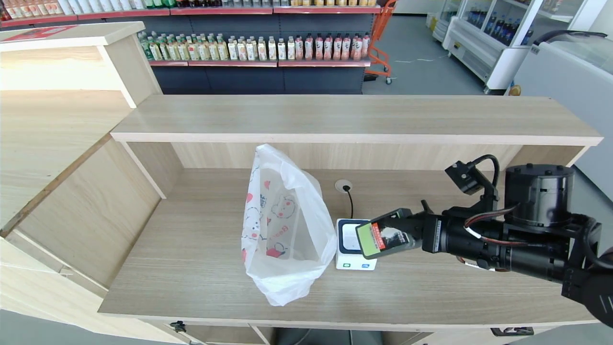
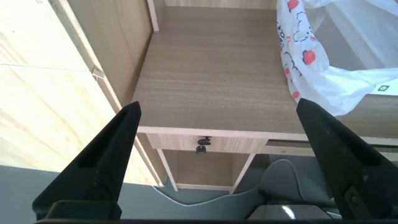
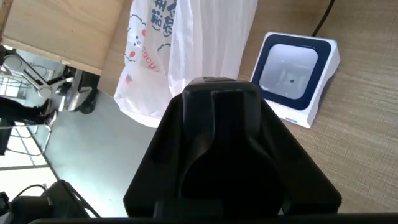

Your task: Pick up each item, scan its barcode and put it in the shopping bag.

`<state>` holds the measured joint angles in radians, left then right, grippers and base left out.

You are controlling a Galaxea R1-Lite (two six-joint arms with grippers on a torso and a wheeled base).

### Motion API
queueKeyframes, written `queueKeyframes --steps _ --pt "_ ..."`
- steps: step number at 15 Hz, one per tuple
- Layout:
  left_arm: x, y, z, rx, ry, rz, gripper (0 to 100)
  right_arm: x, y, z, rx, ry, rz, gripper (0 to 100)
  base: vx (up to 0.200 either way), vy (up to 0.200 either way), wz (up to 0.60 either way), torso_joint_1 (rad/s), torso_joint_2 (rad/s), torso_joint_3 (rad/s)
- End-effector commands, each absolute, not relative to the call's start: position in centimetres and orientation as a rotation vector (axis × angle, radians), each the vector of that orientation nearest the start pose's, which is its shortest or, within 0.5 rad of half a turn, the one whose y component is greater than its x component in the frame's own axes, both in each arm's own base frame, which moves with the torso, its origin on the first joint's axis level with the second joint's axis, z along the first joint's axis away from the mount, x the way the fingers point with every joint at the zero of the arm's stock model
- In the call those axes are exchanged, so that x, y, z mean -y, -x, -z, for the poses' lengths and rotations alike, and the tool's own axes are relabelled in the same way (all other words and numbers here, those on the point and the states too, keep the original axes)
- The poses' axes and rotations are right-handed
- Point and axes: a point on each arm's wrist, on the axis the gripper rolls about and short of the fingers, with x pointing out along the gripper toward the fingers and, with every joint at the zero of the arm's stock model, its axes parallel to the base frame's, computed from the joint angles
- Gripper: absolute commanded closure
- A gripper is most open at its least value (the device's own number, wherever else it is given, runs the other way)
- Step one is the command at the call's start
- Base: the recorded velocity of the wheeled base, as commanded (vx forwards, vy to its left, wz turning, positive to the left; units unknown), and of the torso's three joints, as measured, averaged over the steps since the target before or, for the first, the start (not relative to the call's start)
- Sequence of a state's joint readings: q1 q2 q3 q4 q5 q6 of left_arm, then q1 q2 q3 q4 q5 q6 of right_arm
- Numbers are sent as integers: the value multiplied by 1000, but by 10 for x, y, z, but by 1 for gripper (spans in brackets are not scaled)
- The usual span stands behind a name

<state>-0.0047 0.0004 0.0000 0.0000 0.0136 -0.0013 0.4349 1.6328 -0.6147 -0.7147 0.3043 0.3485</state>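
Pinching a small flat item (image 1: 378, 238), the right gripper (image 1: 401, 229) sits over the right half of a pale wooden counter (image 1: 191, 268), its black arm coming in from the right. The item is a slim pack with a dark edge. Its face is bright green at the left end, with a red stripe and a white and black patch beside it. It is tilted, with the green end pointing left. In the head view it overlaps the right part of the scanner (image 1: 348, 244), and whether they touch cannot be told.

The scanner is a small white box with a dark blue window on top. A black cable (image 1: 351, 203) runs from its far side to a round hole (image 1: 343, 185) in the counter.

Just left of the scanner, touching it, stands the shopping bag (image 1: 282, 225). It is thin white plastic printed with red and black cartoon figures, and its mouth gapes open towards the right.

The left gripper (image 2: 219, 106) hangs above the near left edge of the counter, its two dark fingers (image 2: 99, 168) spread wide with nothing between them.

Beyond the counter's raised far ledge (image 1: 354, 117), shop shelves (image 1: 258, 62) carry rows of bottles, and glass-fronted chillers (image 1: 498, 33) stand far right.
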Motion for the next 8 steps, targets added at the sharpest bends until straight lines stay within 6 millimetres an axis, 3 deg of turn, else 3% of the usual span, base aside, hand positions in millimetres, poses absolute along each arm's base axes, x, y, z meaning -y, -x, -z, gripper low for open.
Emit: queueKeyframes --steps 1,7,8 --pt "0 23 -75 0 3 -9 0 -120 -242 -162 -424 -307 -676 100 0 0 0 0 0 0" --pt "0 23 -75 0 5 -9 0 -126 -236 -173 -389 -306 -719 100 0 200 0 13 9 -1" --pt "0 23 -75 0 3 -9 0 -130 -233 -176 -382 -305 -741 100 0 0 0 0 0 0"
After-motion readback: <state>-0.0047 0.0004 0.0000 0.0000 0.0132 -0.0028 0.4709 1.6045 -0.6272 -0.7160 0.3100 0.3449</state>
